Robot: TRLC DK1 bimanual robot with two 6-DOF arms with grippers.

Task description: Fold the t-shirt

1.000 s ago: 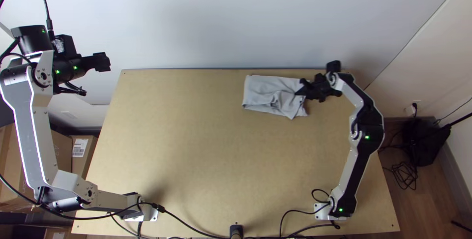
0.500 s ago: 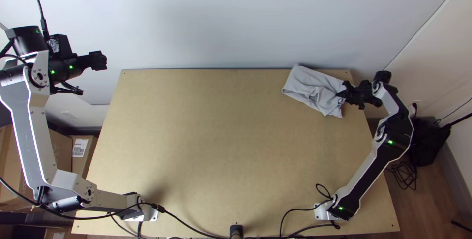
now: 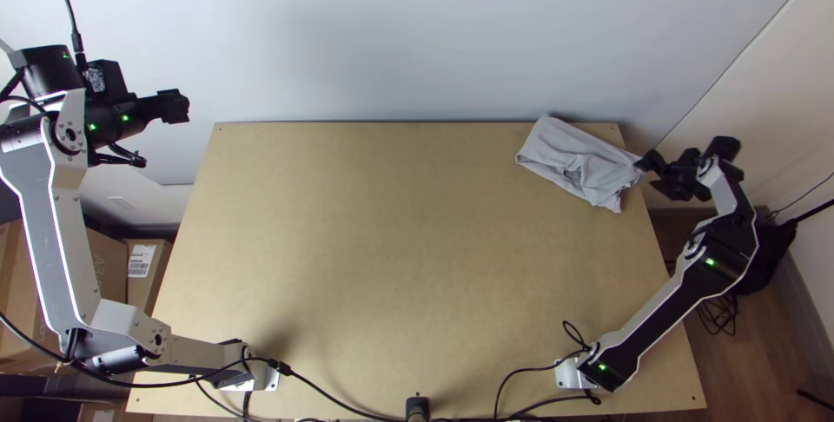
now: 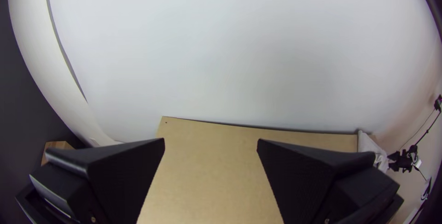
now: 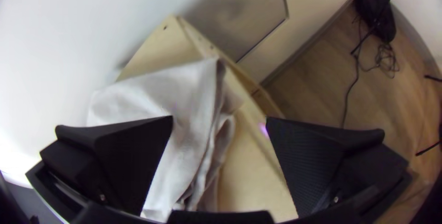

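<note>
The grey t-shirt (image 3: 578, 161) lies as a folded, partly rumpled bundle at the table's far right corner. Beside its right end, past the table's right edge, is my right gripper (image 3: 647, 175), open. In the right wrist view the fingers of my right gripper (image 5: 220, 120) stand wide apart, one of them in front of the t-shirt (image 5: 184, 95). My left gripper (image 3: 178, 107) is off the table's far left corner, well away from the cloth. The left wrist view has my left gripper (image 4: 211, 143) open with nothing between its fingers, and the t-shirt (image 4: 372, 148) far off.
The bare table (image 3: 373, 240) stretches between the two arms, with a wall (image 3: 391, 31) along its far edge. Cables (image 3: 347, 405) run along the near edge. Cardboard boxes (image 3: 143, 274) stand on the floor at left, a black bag (image 5: 377, 12) on the floor at right.
The t-shirt has moved right to the far corner and turned slightly. My right gripper has moved right along with it, opened and come away from it. My left arm has barely shifted.
</note>
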